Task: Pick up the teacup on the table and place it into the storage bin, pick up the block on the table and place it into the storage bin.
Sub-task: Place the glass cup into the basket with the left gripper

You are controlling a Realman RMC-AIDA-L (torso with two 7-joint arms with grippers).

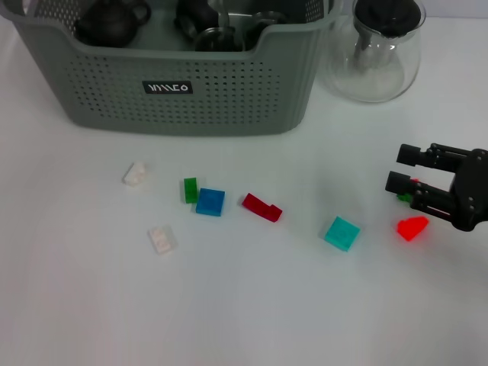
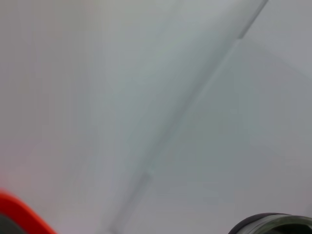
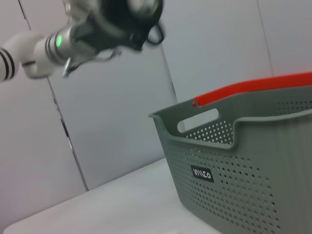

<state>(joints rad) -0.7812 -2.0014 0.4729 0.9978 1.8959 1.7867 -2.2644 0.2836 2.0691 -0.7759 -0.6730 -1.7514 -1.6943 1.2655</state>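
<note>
You have the right gripper (image 1: 402, 170) at the right edge of the head view, low over the white table (image 1: 244, 305), its two black fingers (image 1: 415, 155) spread apart with nothing between them. Just below and beside it lies a bright red block (image 1: 412, 227), not touching the fingers, and a sliver of a green piece (image 1: 404, 197) peeks out from under the gripper. To the left of that you see a teal block (image 1: 341, 232), then a dark red block (image 1: 261, 207) near the centre, a blue block (image 1: 210, 202) with a small green block (image 1: 190, 190) touching its left side, and two white blocks (image 1: 136, 174) at centre left, one above the other and well apart. The storage bin (image 1: 191, 91) fills the upper left of the frame, its black label (image 1: 168, 88) facing you; inside it you can make out a dark teapot (image 1: 110, 21) and other dark tea ware, too cropped to name. A glass carafe (image 1: 377, 49) with a black lid stands just beside the bin at upper right. In the right wrist view the bin sits at lower right, and the left gripper (image 3: 119, 19) hangs high at upper left; you cannot tell whether its fingers are open
</note>
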